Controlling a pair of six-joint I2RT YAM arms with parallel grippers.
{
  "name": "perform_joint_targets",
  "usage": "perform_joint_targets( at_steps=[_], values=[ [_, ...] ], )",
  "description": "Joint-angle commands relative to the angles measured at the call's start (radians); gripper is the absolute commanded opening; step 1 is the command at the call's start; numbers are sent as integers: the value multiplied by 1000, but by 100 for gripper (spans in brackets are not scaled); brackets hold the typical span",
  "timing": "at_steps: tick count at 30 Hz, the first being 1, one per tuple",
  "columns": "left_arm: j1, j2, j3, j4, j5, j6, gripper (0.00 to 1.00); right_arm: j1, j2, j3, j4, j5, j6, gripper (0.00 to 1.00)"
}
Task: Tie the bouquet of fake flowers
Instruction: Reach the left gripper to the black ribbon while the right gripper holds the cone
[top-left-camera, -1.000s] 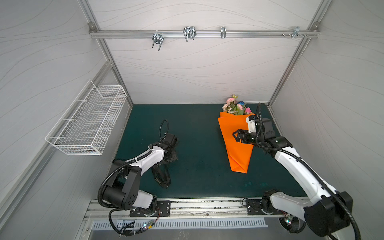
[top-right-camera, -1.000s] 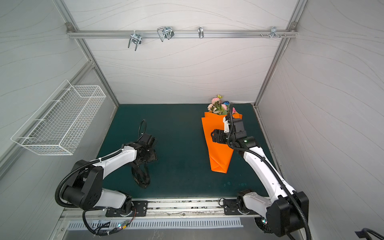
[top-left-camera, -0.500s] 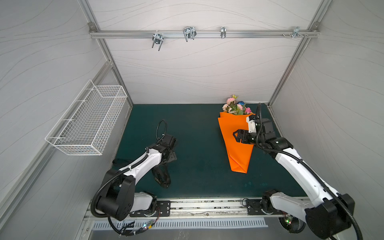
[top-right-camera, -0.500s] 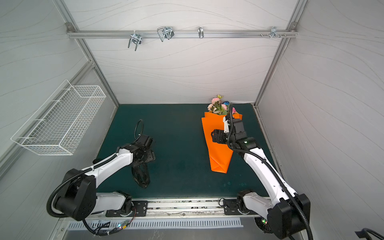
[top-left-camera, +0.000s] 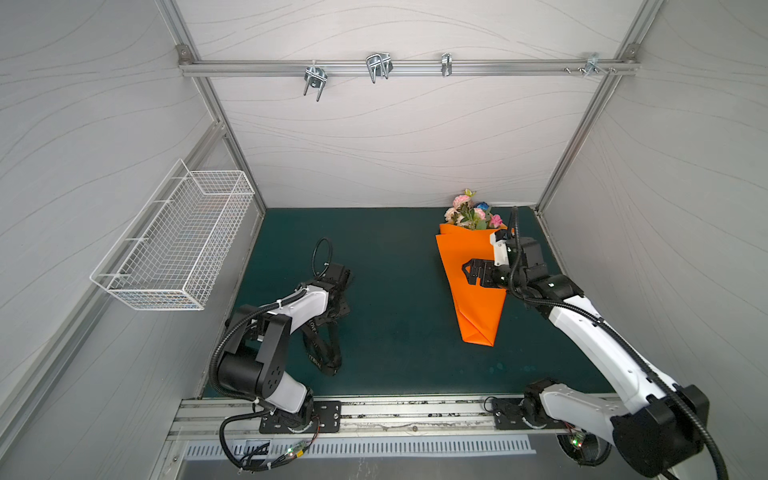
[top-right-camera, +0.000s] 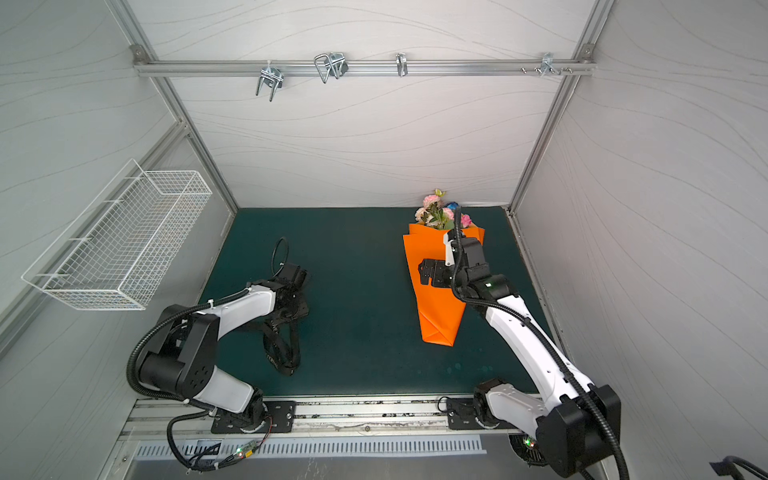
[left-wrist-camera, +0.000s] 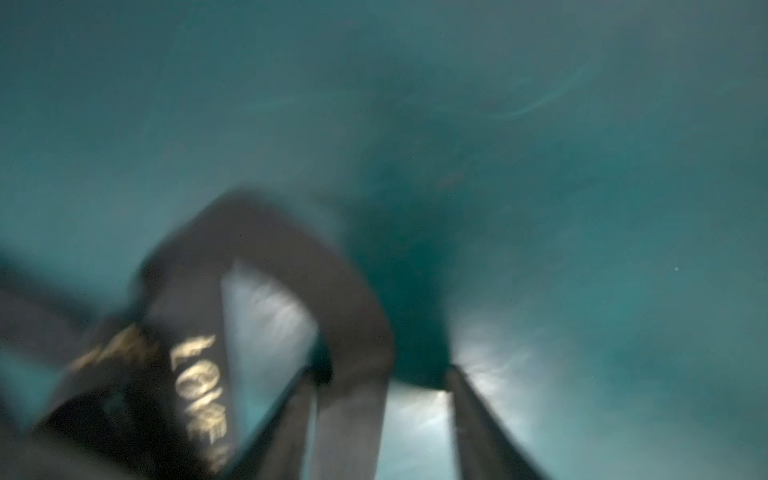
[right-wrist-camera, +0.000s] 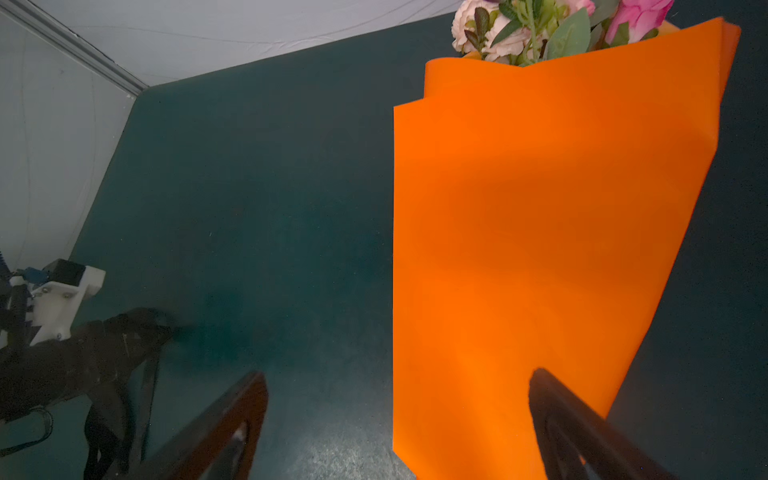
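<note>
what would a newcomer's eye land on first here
The bright orange wrapping paper cone lies at the right rear of the dark green mat, with the bouquet of fake flowers poking out its far end. The right gripper hangs open over it; at front left, a black lettered ribbon lies below the left gripper.

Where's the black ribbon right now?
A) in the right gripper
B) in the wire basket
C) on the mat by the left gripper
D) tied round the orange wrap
C: in both top views the black ribbon lies on the green mat at the left gripper, apart from the orange paper around the bouquet of fake flowers.
</note>
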Motion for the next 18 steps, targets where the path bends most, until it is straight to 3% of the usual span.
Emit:
perform_joint_targets(
  at_steps=[1,2,11,16,18],
  values=[
    [-11,76,30,132,196,95,0,5,-48,-13,-5,54,-22,99],
    [-38,82,56,155,251,139,0,5,-48,-12,-6,66,-19,99],
    [-477,205,424,-14,410,445,0,5,-29,33,-9,93,-4,99],
    [-520,169,364,-29,486,402,45,5,-20,27,-13,58,-17,99],
    [-520,109,319,-36,491,399,73,6,-16,16,-6,29,-24,99]
  ],
)
